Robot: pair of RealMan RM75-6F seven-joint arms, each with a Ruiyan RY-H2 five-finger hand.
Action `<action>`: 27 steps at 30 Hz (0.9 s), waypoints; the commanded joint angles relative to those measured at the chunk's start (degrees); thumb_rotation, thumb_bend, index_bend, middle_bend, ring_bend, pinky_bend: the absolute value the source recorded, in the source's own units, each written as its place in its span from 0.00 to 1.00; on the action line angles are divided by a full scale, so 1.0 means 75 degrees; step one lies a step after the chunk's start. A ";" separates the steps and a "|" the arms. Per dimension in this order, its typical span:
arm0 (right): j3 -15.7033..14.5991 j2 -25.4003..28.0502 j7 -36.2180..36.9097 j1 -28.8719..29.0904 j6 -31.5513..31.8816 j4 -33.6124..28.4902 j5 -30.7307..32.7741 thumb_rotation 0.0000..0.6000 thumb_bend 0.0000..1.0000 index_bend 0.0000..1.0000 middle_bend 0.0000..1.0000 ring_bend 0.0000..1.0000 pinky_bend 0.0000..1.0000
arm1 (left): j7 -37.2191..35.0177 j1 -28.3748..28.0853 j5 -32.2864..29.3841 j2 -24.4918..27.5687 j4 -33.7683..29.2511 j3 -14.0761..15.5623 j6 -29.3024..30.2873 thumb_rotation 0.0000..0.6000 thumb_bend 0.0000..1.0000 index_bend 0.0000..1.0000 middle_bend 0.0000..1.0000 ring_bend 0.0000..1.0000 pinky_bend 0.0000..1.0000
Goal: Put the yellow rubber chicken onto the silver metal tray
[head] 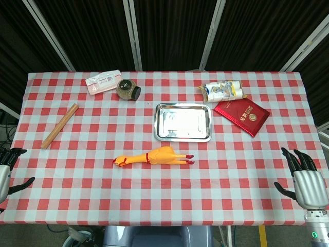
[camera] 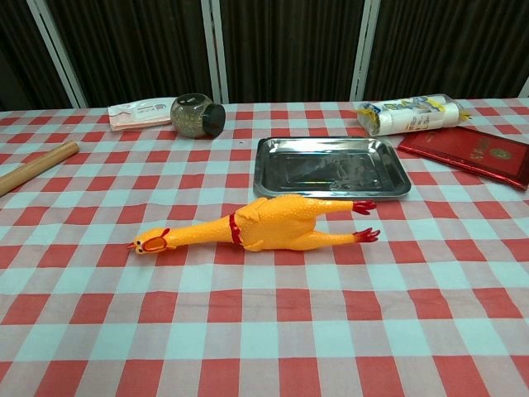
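The yellow rubber chicken (head: 157,156) (camera: 264,225) lies flat on the checked tablecloth, head to the left and red feet to the right. Just behind it sits the silver metal tray (head: 183,122) (camera: 332,165), with nothing in it. My left hand (head: 6,170) is raised at the table's left edge, fingers apart and holding nothing. At the right front edge my right hand (head: 304,181) is likewise open, far from the chicken. Neither hand shows in the chest view.
A wooden stick (head: 60,125) (camera: 37,167) lies at the left. At the back are a white packet (head: 103,82) (camera: 140,113) and a dark jar on its side (head: 128,89) (camera: 198,116). A wrapped roll (head: 222,91) (camera: 412,113) and a red booklet (head: 242,115) (camera: 467,151) lie at the right.
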 commanded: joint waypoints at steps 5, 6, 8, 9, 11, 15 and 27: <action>0.0013 0.0010 0.0053 0.0017 -0.0015 -0.0004 0.0000 1.00 0.19 0.06 0.22 0.11 0.15 | 0.0013 -0.0027 -0.0120 0.0089 -0.0161 0.0050 -0.0211 1.00 0.04 0.22 0.20 0.16 0.13; 0.0015 0.0020 0.0066 0.0023 -0.0026 0.0001 0.0002 1.00 0.19 0.06 0.22 0.11 0.15 | 0.0059 -0.0033 -0.0149 0.0096 -0.0189 0.0047 -0.0235 1.00 0.04 0.22 0.19 0.14 0.12; 0.0002 0.0035 0.0088 0.0026 -0.0045 0.0008 -0.0006 1.00 0.19 0.06 0.22 0.10 0.15 | 0.0095 -0.0029 -0.0168 0.0098 -0.0241 0.0055 -0.0252 1.00 0.04 0.22 0.18 0.10 0.09; -0.0002 0.0041 0.0098 0.0027 -0.0050 0.0011 -0.0011 1.00 0.19 0.06 0.22 0.10 0.15 | 0.0100 -0.0025 -0.0168 0.0102 -0.0262 0.0063 -0.0258 1.00 0.04 0.22 0.17 0.07 0.06; -0.0017 0.0066 0.0162 0.0028 -0.0073 0.0014 -0.0017 1.00 0.19 0.05 0.21 0.09 0.15 | 0.0119 -0.0010 -0.0163 0.0108 -0.0307 0.0075 -0.0246 1.00 0.04 0.22 0.16 0.05 0.03; -0.0024 0.0078 0.0253 0.0010 -0.0042 0.0058 -0.0033 1.00 0.19 0.03 0.19 0.08 0.15 | 0.0129 0.0019 -0.0190 0.0105 -0.0364 0.0077 -0.0222 1.00 0.04 0.10 0.03 0.00 0.00; -0.0024 0.0029 0.0348 -0.0012 -0.0004 0.0163 -0.0032 1.00 0.19 0.03 0.19 0.07 0.15 | 0.0218 -0.0034 -0.0173 0.0109 -0.0471 0.0038 -0.0260 1.00 0.04 0.07 0.02 0.00 0.00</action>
